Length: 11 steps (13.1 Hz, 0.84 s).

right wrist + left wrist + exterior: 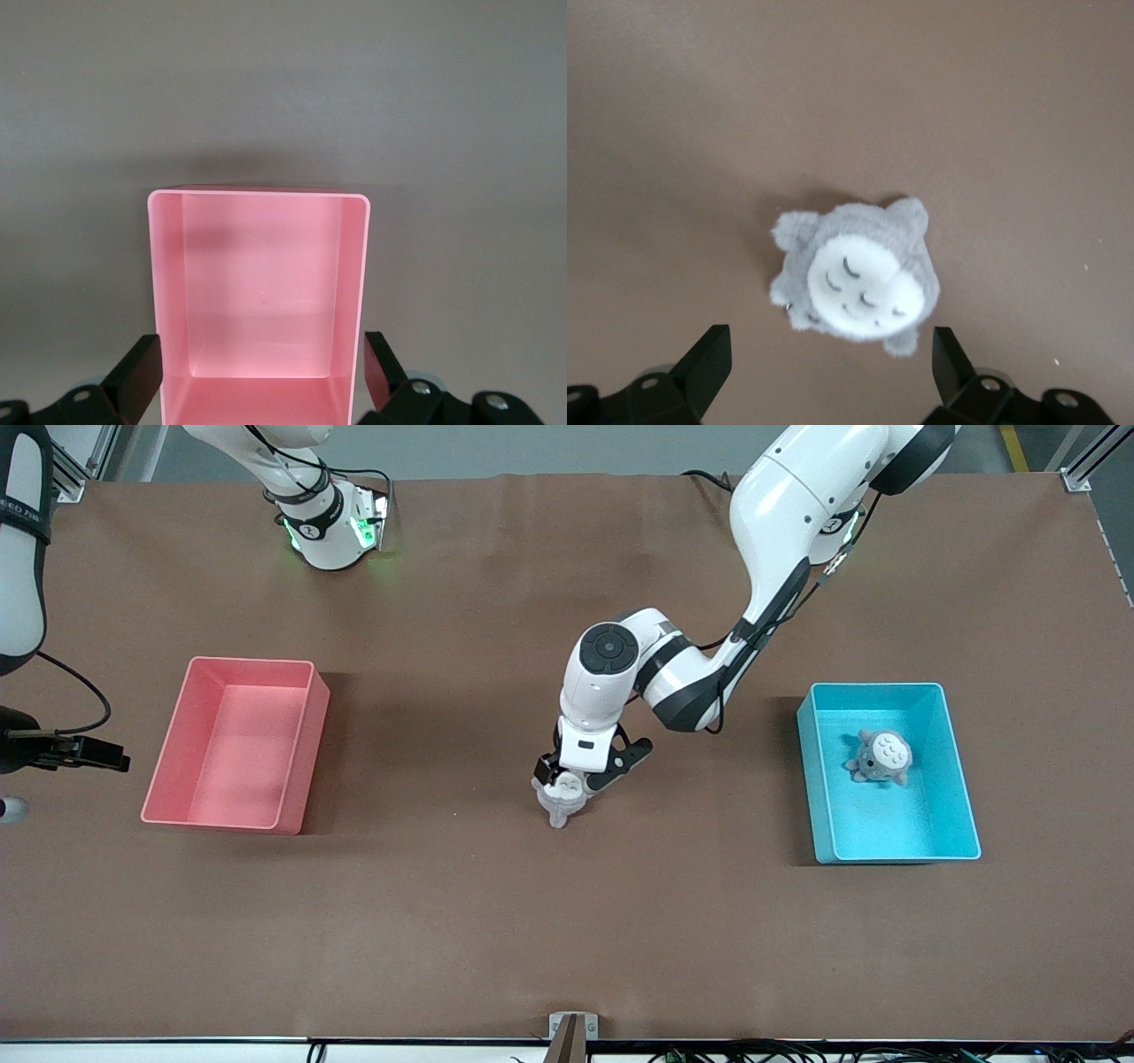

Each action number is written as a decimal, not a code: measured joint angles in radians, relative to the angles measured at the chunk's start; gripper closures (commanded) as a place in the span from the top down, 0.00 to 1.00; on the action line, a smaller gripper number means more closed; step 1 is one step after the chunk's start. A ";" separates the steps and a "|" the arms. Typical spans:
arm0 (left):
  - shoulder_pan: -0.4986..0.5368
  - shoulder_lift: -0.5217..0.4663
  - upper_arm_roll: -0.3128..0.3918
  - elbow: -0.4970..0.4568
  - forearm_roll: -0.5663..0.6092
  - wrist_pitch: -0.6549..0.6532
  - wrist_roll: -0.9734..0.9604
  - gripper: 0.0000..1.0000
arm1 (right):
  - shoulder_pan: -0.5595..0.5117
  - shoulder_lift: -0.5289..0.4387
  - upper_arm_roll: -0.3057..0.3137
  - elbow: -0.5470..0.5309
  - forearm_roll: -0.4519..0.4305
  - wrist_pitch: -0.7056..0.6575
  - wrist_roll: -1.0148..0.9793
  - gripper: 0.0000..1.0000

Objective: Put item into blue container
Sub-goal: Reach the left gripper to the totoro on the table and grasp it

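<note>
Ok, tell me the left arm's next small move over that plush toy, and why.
Probably lower the left gripper straight down and shut the jaws on the grey plush toy. The jaws are open, one on each side of the toy, which lies on the table ungrasped. The blue container, toward the left arm's end, already holds another plush. The right arm waits over the pink bin.

Even, bright overhead lighting; soft shadows beside the pink bin (235, 744); plush toy (855, 270) slightly blurred; no glare.
</note>
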 measured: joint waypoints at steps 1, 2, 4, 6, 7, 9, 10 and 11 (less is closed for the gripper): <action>-0.022 0.010 0.026 0.001 0.000 0.026 -0.003 1.00 | 0.003 0.000 0.004 0.000 0.000 -0.001 0.000 1.00; -0.034 0.019 0.040 0.001 0.000 0.049 -0.007 1.00 | 0.007 0.000 0.006 -0.001 0.000 -0.008 0.000 1.00; -0.037 0.031 0.047 0.002 0.000 0.087 -0.007 1.00 | 0.015 0.000 0.010 -0.001 0.000 -0.049 0.000 1.00; -0.035 0.042 0.055 0.003 0.000 0.124 -0.007 1.00 | 0.025 -0.003 0.010 -0.003 0.001 -0.078 0.000 1.00; -0.036 0.049 0.062 0.003 0.000 0.132 -0.007 1.00 | 0.029 -0.012 0.010 -0.013 0.001 -0.080 0.000 1.00; -0.036 0.066 0.073 0.005 0.000 0.142 -0.007 1.00 | 0.034 -0.056 0.010 -0.060 0.001 -0.075 0.005 1.00; -0.035 0.076 0.075 0.009 0.000 0.145 -0.007 1.00 | 0.036 -0.088 0.010 -0.093 0.000 -0.071 0.015 1.00; -0.036 0.086 0.075 0.014 0.000 0.147 -0.007 1.00 | 0.038 -0.121 0.010 -0.122 0.000 -0.069 0.028 1.00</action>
